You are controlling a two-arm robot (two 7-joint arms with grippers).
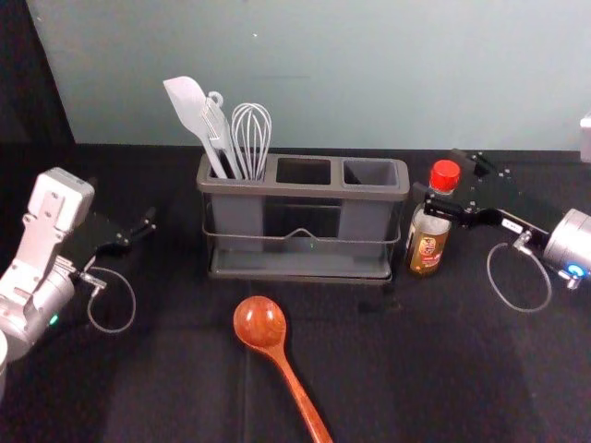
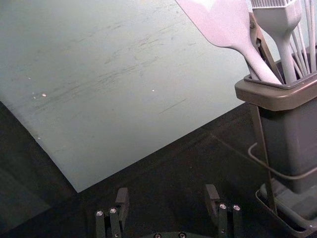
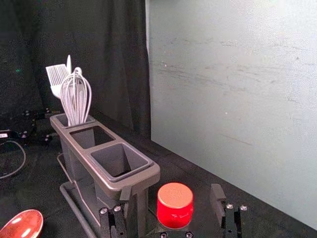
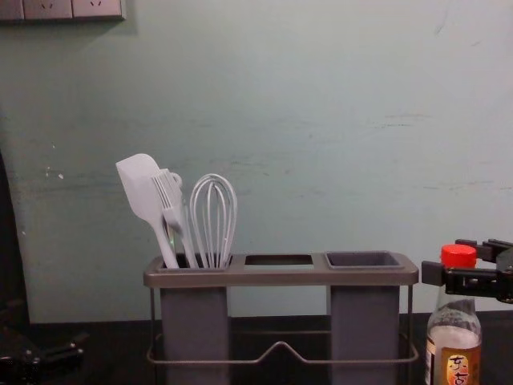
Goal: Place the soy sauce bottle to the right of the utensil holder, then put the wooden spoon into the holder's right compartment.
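A soy sauce bottle [image 1: 428, 247] is straddled by the open right gripper [image 4: 443, 258] beside the utensil holder [image 1: 305, 191], the open left gripper [image 1: 139, 233] stationed opposite.

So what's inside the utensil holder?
The holder's left compartment holds a spatula, a brush, a whisk and a partly hidden fourth tool; the walls cover their lower ends. Nothing stands out of the middle opening or right compartment, whose bottom is too dark to tell.

A spatula [image 4: 138, 186], brush [image 4: 168, 198] and whisk [image 4: 212, 224] stand before a pale wall [image 4: 321, 120] (sockets [image 4: 96, 8] high on it).
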